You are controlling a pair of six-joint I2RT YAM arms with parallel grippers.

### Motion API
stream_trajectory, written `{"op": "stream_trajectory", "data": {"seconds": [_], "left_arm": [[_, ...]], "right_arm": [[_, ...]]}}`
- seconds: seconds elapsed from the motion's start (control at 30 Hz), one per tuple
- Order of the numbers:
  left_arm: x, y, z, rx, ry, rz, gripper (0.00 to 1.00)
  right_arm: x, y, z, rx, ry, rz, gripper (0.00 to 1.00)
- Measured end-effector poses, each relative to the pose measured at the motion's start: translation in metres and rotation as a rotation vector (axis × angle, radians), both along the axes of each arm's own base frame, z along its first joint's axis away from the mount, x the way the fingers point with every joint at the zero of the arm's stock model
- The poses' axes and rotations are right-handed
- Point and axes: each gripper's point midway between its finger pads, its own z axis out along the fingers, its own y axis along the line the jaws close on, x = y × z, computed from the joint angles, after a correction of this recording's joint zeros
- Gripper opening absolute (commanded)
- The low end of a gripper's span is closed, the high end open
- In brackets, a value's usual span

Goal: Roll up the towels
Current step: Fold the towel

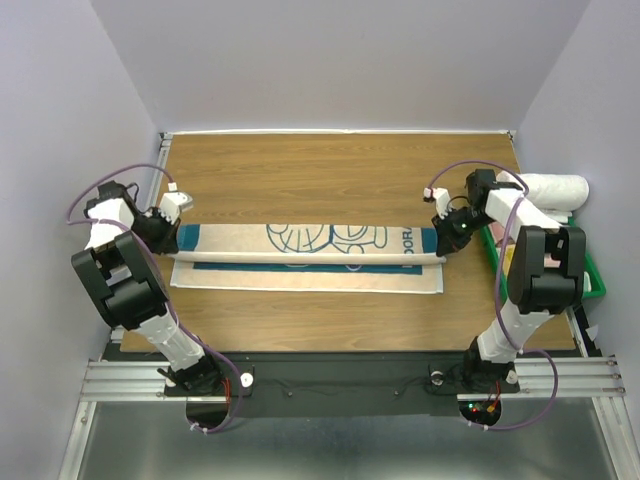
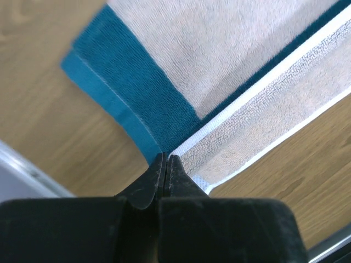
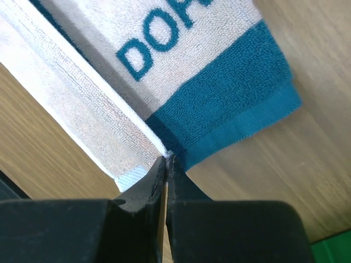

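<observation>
Wood-grain tabletop [image 1: 300,170] carries the towel [image 1: 300,272], laid lengthwise across its middle between my two arms. One long edge is folded over, and the cream face with teal lettering and teal end bands is up. My left gripper [image 2: 166,160] has its fingers pressed together, pinching the folded edge at the towel's left end. My right gripper [image 3: 166,159] pinches the same edge at the right end.

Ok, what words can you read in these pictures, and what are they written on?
"DOR": teal letters on the cream face of the towel, beside its teal end band; the word runs off the right wrist view.
"DORA": the same word, small in the top view; no more can be made out.
No other writing is readable.
</observation>
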Motion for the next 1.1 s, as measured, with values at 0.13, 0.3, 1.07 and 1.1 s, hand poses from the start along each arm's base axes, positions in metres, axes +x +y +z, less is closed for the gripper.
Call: {"op": "stream_trajectory", "data": {"seconds": [0.13,0.3,1.07,1.1], "left_arm": [[0.015,0.005,0.024,0.005,-0.049,-0.006,0.0],[0.008,0.004,0.037,-0.001,-0.057,-0.02,0.0],[-0.042,0.004,-0.026,0.01,0.083,-0.016,0.0],[-0.041,0.004,-0.027,0.011,0.083,-0.016,0.0]], "right_arm": [[-0.002,0.0,0.013,-0.002,-0.023,-0.002,0.0],[-0.007,-0.001,0.035,-0.014,-0.075,0.002,0.01],[-0.048,0.0,-0.016,-0.005,0.111,0.039,0.01],[-0.05,0.0,-0.018,-0.005,0.115,0.04,0.01]]}}
